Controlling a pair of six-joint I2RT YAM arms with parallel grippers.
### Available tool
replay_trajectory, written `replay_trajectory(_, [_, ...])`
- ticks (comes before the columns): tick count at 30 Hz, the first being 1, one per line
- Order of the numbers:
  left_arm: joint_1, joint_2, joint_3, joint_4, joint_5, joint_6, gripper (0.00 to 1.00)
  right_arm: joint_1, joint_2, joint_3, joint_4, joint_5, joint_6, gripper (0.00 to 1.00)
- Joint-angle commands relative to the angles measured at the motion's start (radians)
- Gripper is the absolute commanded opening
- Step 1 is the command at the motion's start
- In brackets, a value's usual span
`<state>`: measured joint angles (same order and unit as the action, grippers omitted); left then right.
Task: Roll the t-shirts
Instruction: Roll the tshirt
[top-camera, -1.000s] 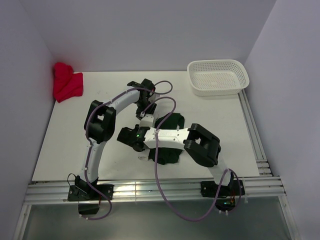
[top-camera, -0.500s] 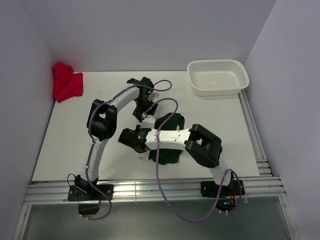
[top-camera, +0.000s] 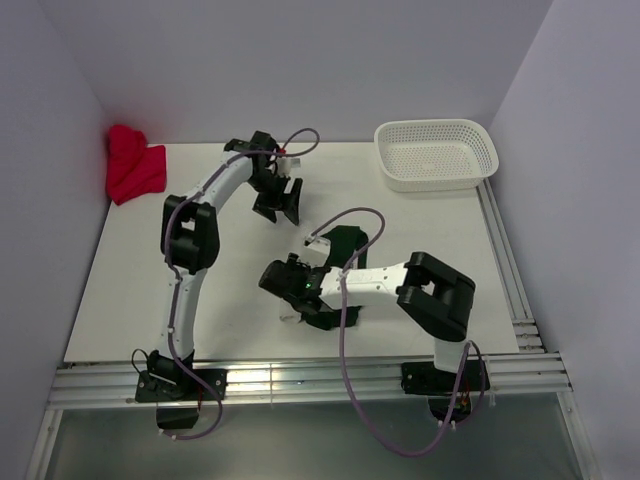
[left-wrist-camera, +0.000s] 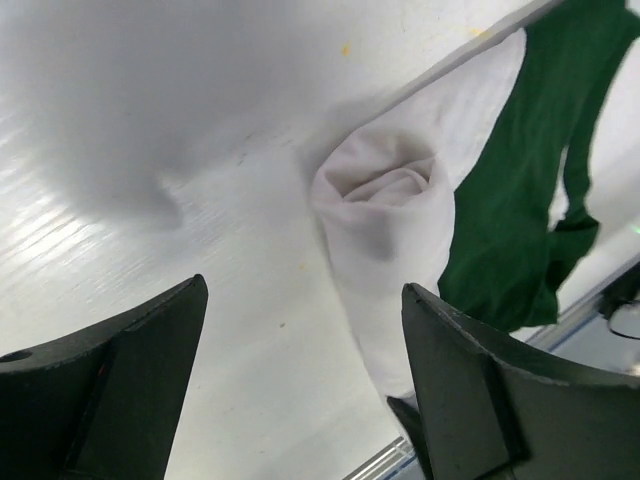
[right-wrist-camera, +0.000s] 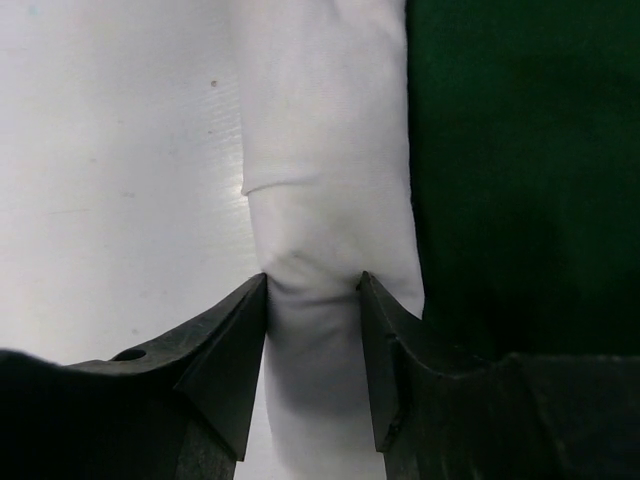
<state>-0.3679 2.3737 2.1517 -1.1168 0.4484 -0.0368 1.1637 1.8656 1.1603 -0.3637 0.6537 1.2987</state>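
Holding the soft, light off-white partly rolled cloth t-shirt (right-wrist-camera: 330, 150) at its squashy middle, right jaws pinch it; left jaws gape wide.

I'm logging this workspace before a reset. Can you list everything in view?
off-white t-shirt: one, off-white and dark green, partly rolled, mid-table
unrolled part of the same t-shirt: dark green, mid-table, alongside the roll
cloth: one, red, far left corner
basket: one, white, far right corner
table: one, white
left gripper: one, black, open, holding nothing, above the table
right gripper: one, black, pinching the off-white t-shirt
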Motion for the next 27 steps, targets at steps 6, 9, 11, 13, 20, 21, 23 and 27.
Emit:
replay_trajectory(6, [0.079, -0.180, -0.162, 0.089, 0.256, 0.112, 0.84, -0.047, -0.166, -0.469, 0.616, -0.333, 0.022, 0.45])
replay_trajectory(9, [0.089, -0.215, -0.265, 0.149, 0.323, 0.124, 0.85, -0.087, -0.186, -0.586, 0.827, -0.396, 0.050, 0.44])
replay_trajectory(11, [0.089, -0.235, -0.340, 0.199, 0.348, 0.126, 0.85, -0.102, -0.180, -0.620, 0.917, -0.419, 0.068, 0.44])
replay_trajectory(13, [0.087, -0.240, -0.393, 0.224, 0.378, 0.127, 0.85, -0.111, -0.169, -0.688, 1.011, -0.457, 0.088, 0.43])
replay_trajectory(20, [0.064, -0.237, -0.504, 0.347, 0.389, 0.100, 0.85, -0.153, 0.011, -0.814, 1.519, -0.587, 0.177, 0.42])
replay_trajectory(21, [0.051, -0.235, -0.515, 0.359, 0.382, 0.094, 0.85, -0.157, 0.041, -0.832, 1.577, -0.600, 0.192, 0.42])
replay_trajectory(23, [0.037, -0.238, -0.546, 0.402, 0.359, 0.083, 0.85, -0.165, 0.128, -0.840, 1.718, -0.632, 0.227, 0.42])
replay_trajectory(27, [0.000, -0.226, -0.569, 0.442, 0.253, 0.045, 0.81, -0.179, 0.230, -0.844, 1.845, -0.649, 0.272, 0.41])
